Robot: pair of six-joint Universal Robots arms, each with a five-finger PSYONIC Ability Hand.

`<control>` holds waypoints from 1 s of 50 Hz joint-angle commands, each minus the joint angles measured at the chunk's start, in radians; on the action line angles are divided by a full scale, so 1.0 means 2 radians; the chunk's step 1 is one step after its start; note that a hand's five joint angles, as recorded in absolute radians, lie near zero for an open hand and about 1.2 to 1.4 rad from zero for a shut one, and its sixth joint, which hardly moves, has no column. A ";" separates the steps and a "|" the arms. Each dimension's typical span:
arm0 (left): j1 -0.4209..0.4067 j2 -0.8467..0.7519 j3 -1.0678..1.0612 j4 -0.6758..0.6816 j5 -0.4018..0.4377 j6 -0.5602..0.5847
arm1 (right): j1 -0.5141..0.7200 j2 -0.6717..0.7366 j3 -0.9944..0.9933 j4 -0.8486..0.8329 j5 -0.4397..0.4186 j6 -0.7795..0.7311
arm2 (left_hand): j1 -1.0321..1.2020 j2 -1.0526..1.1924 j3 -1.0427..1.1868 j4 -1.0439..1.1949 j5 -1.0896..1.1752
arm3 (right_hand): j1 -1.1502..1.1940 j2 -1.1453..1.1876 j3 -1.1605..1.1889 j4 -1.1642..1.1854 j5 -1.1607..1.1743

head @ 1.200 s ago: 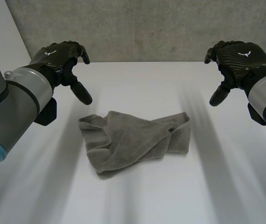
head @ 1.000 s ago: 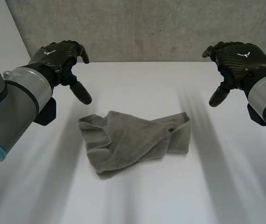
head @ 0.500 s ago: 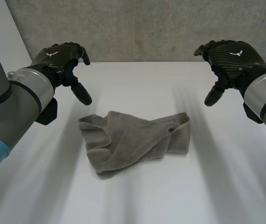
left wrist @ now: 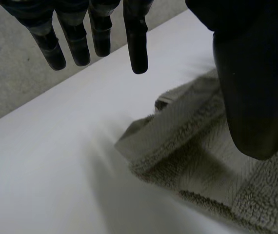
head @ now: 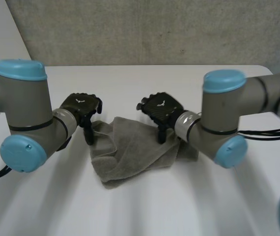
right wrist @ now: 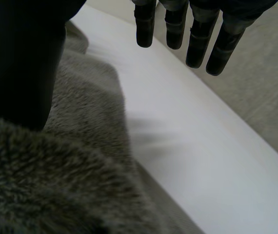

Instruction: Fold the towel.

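The left robot hand is open. In its wrist view the fingers hang straight and slightly apart over bare white surface, just beyond the towel's edge. The thumb is held wide of them and points down over the towel. A folded corner of the cloth lies in the gap between thumb and fingers, and nothing is gripped. I cannot tell whether the thumb tip touches the pile.

The right robot hand is open too, in a mirrored pose. Its fingers are straight and point down past the towel's edge over the surface. Its thumb is set well apart from them, low over the fuzzy cloth. It holds nothing, and contact at the thumb tip is unclear.

In the head view both hands are palm-down, backs up, with thumbs pointing at the surface. The left arm reaches in with its elbow bent toward the middle. The right arm reaches in the same way from the other side.

The grey towel lies crumpled and loosely bunched at the middle of the surface. The left robot hand is at its far left corner, and the right robot hand is over its far edge, toward the right part.
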 commanded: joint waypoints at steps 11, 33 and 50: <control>0.000 -0.026 -0.008 0.007 0.000 0.068 | 0.013 0.099 -0.137 0.099 -0.061 0.001 | -0.007 0.000 -0.003 -0.004 0.005 | 0.111 0.100 0.103 0.095 0.107; 0.008 -0.022 0.052 0.065 -0.003 0.064 | 0.013 0.090 -0.228 0.108 -0.043 -0.027 | 0.572 0.579 0.576 0.574 0.583 | 0.586 0.575 0.578 0.570 0.582; 0.033 0.075 0.148 0.268 -0.086 -0.120 | -0.006 -0.083 -0.219 -0.115 0.251 -0.019 | 0.572 0.579 0.576 0.574 0.583 | 0.586 0.575 0.578 0.570 0.582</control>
